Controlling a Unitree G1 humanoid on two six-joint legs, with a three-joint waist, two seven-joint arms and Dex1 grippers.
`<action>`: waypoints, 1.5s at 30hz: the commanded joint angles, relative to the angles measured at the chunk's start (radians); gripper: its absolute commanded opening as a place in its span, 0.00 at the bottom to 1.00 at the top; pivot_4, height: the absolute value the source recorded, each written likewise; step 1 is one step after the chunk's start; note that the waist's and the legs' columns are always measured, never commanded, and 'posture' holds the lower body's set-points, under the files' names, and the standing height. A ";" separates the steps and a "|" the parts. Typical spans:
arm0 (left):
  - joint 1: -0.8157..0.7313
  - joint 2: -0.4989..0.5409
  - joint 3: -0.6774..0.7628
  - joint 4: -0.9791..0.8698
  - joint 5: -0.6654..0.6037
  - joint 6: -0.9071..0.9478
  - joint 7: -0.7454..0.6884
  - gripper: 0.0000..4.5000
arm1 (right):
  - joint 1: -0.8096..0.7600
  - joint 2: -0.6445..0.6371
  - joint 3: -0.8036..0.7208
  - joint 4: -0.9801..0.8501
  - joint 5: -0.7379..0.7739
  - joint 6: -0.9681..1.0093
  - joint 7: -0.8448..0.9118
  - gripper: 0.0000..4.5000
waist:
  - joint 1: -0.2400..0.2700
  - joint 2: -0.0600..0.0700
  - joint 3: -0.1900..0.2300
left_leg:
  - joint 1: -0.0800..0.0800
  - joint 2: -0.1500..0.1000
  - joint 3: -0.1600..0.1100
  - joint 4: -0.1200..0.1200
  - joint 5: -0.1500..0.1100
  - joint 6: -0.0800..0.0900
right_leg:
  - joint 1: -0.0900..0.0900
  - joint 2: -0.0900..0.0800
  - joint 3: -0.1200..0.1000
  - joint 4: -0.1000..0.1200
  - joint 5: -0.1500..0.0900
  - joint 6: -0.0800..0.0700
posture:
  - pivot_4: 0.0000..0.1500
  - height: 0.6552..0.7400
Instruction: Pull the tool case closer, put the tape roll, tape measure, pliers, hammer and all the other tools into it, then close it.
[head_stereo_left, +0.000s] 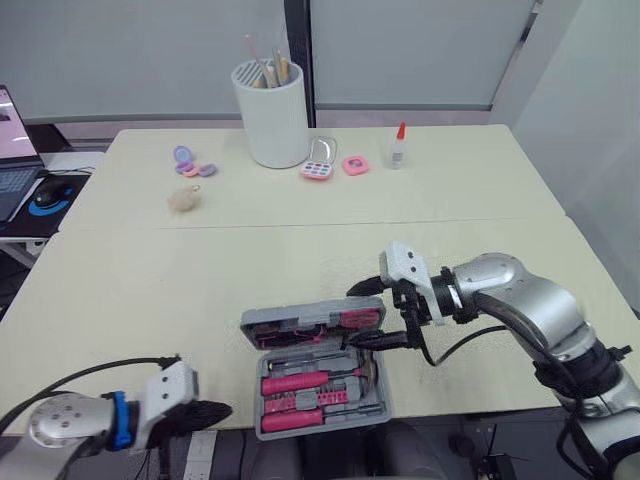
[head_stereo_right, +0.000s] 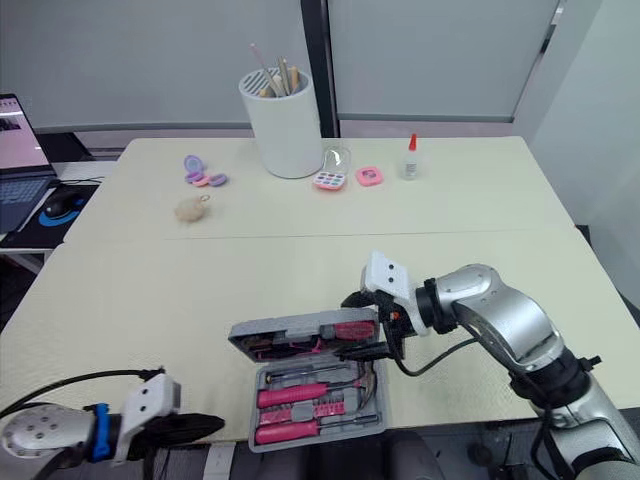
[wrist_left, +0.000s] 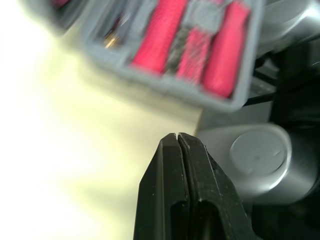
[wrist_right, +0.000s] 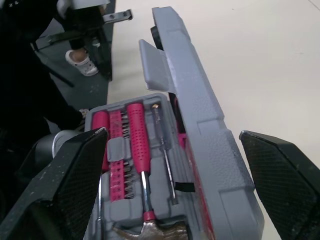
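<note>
Tool case (head_stereo_left: 318, 402), grey plastic, at the near edge of the cream table (head_stereo_left: 150, 290), directly before the robot. Its base lies flat. Its lid (head_stereo_left: 310, 322) stands partly raised and tilted along the far side.

Contents of the base, in moulded recesses:
- a hammer (wrist_right: 139, 145) with a pink handle and a metal head;
- a slender screwdriver (wrist_right: 163, 145) lying just beside the hammer;
- a pink rack of small bits (wrist_right: 116, 160);
- a further pink-handled tool at the outer row, its kind not discernible.

Pink pieces also sit in the inner face of the lid.

The right gripper (head_stereo_left: 352, 318) is at the right end of the lid. Its two black fingers (wrist_right: 65, 185) are spread wide, with the lid between them; whether they touch it cannot be told. The left gripper (head_stereo_left: 222, 409) hangs low off the near-left table edge, left of the case, with its jaws pressed together on nothing.

At the far side stands a white cylindrical holder (head_stereo_left: 271, 115) containing several sticks (head_stereo_left: 268, 70). A small glue bottle (head_stereo_left: 399, 148) stands to its right.
</note>
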 joint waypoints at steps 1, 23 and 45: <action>0.000 -0.003 0.048 0.037 -0.005 0.012 0.005 0.00 | 0.022 -0.077 -0.023 -0.134 0.045 0.013 0.036 1.00 | 0.001 -0.001 0.000 | 0.000 0.000 0.000 0.000 0.000 0.000 | 0.000 0.000 0.000 0.000 0.000 0.000 | 1.00 0.97; -0.128 -0.110 -0.120 -0.084 0.086 0.093 0.120 0.00 | 0.331 -0.395 0.129 -0.078 -0.460 -0.453 -0.068 0.56 | 0.004 -0.007 0.000 | 0.000 0.000 0.001 0.000 0.000 0.000 | 0.000 0.000 0.001 -0.002 0.000 0.001 | 1.00 0.97; -0.329 -0.194 -0.271 0.000 0.171 0.073 0.140 0.00 | 0.310 -0.124 0.261 0.004 -0.600 -0.458 0.001 0.01 | 0.007 -0.007 0.000 | 0.001 -0.001 0.000 0.001 0.000 0.000 | 0.003 0.001 0.000 0.000 0.000 0.001 | 1.00 0.97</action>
